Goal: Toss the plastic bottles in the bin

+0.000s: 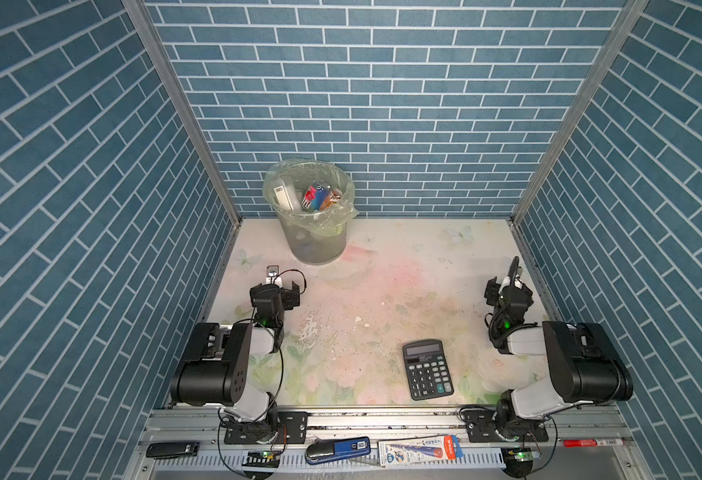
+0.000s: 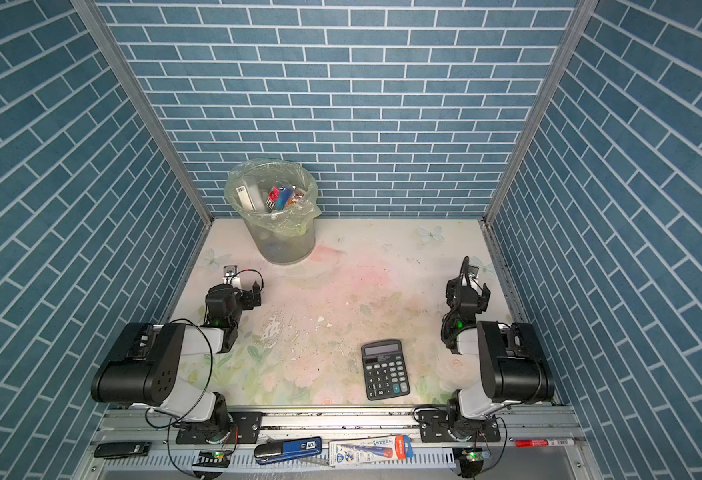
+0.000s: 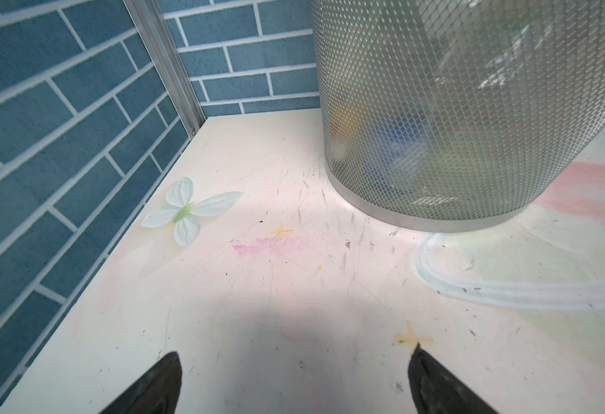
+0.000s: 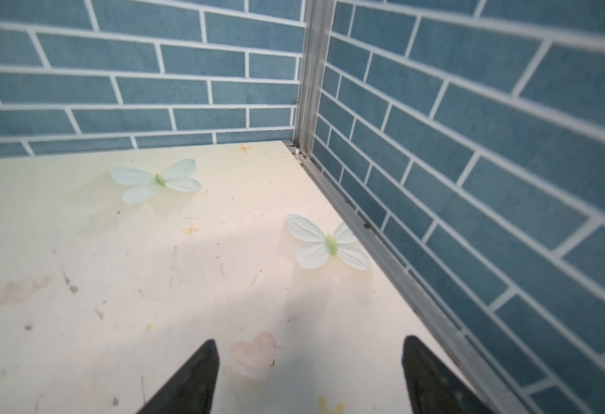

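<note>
The plastic bottles point(image 1: 320, 197) lie piled inside the bin point(image 1: 318, 245), with red, blue and white labels showing below its bag-lined rim. No bottle shows on the table point(image 1: 382, 270) around the bin. Only a black calculator point(image 1: 427, 369) lies there, well apart from it. The left gripper point(image 3: 293, 358), near the bin's base, is spread wide and empty. The right gripper point(image 4: 310, 351), well apart from the bin, has its jaws parted on nothing. The task looks finished, with nothing left to throw.
</note>
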Available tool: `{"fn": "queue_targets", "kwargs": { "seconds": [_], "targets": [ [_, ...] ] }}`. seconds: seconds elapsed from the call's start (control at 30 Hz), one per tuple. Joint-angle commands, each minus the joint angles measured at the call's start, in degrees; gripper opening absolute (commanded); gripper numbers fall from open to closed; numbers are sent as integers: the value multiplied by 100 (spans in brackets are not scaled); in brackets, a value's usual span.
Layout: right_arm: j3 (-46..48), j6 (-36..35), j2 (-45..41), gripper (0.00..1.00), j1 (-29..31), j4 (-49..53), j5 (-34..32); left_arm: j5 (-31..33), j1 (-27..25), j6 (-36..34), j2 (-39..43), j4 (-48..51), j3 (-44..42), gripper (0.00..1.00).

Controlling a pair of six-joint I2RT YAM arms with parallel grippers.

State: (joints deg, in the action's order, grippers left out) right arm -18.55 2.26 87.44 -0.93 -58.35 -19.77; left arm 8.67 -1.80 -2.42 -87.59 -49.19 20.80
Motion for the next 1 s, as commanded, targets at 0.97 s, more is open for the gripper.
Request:
{"fn": "queue_targets", "kwargs": {
  "seconds": [0.97],
  "targets": [
    [-324,147,83,99,-39,725,1189,-64,-31,-49,22,-135,74,99]
  ]
}}
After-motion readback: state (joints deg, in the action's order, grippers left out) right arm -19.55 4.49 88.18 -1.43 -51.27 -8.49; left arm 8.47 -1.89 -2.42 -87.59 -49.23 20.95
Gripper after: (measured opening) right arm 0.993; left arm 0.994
